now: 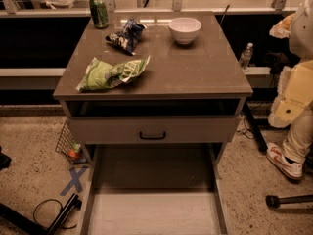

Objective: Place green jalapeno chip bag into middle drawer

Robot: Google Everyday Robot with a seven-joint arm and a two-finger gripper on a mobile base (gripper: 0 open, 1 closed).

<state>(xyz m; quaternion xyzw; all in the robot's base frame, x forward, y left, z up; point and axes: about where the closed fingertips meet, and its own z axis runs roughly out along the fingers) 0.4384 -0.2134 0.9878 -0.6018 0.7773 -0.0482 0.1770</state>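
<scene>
The green jalapeno chip bag (111, 73) lies crumpled on the cabinet top (195, 72), near its front left corner. The middle drawer (152, 212) is pulled out toward me at the bottom of the view, showing a pale flat floor and thin side walls with nothing in it. The gripper is open at the right edge of the view.
A dark blue-and-white bag (126, 35), a green can (99, 11) and a white bowl (185, 30) stand at the back of the top. A drawer front with a black handle (152, 135) sits above the open drawer. A person's leg and shoe (283, 161) are at the right. Cables (49, 212) lie on the floor at the left.
</scene>
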